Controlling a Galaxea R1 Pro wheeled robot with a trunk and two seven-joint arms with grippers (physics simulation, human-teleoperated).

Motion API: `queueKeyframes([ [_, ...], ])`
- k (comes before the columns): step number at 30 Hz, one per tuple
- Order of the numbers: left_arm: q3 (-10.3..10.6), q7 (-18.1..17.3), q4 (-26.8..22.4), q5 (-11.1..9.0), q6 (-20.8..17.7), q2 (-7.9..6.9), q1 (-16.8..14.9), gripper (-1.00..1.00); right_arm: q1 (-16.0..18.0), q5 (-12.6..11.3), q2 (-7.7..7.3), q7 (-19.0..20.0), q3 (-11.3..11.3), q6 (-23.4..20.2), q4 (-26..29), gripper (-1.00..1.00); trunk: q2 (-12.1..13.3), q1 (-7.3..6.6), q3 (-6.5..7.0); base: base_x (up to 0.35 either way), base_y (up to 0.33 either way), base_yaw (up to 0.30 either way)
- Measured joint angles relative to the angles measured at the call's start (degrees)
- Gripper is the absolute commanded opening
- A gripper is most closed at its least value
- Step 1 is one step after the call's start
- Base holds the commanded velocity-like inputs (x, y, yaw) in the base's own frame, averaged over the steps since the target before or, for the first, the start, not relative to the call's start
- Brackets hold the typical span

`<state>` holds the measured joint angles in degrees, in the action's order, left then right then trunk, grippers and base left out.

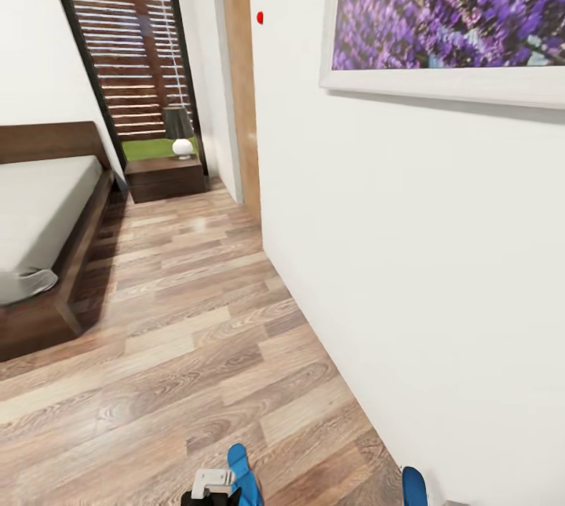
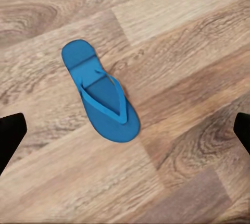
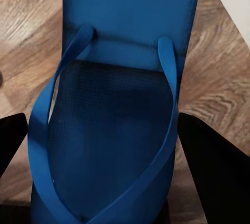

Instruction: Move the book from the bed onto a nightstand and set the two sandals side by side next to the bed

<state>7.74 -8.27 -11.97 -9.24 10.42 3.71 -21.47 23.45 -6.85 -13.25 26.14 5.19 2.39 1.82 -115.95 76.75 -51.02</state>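
One blue sandal lies flat on the wood floor, straps up. My left gripper hovers over it, open, its dark fingertips far apart at the view's sides. In the head view this sandal shows at the bottom edge beside the left gripper. The second sandal sits very close between my right gripper's fingers, which press against its sides; it shows near the wall. The bed stands at the left, the nightstand beyond it. The book is out of view.
A white wall with a purple-flower picture runs close along my right. A lamp stands on the nightstand before a tall black-framed window. A wood-plank floor strip lies between bed and wall.
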Motion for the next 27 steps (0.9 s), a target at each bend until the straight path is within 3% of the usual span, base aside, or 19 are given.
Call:
queueKeyframes([
  [11, 0.0, 0.0, 0.0, 0.0, 0.0, 0.00, 0.0, 1.00, 0.0, 0.0, 0.00, 0.0, 0.0, 0.0, 0.0, -1.00, 0.0, -0.01, -0.23, 0.037, -0.025, 0.259],
  [17, 0.0, 0.0, 0.0, 0.0, 0.0, 0.01, 0.0, 1.00, 0.0, 0.0, -0.01, 0.0, 0.0, 0.0, 0.0, -1.00, 0.0, -0.02, -0.26, 0.191, -0.148, 0.039],
  [27, 0.0, 0.0, 0.0, 0.0, 0.0, 0.01, 0.0, 1.00, 0.0, 0.0, -0.01, 0.0, 0.0, 0.0, 0.0, -1.00, 0.0, 0.00, -0.27, 0.020, -0.017, 0.001],
])
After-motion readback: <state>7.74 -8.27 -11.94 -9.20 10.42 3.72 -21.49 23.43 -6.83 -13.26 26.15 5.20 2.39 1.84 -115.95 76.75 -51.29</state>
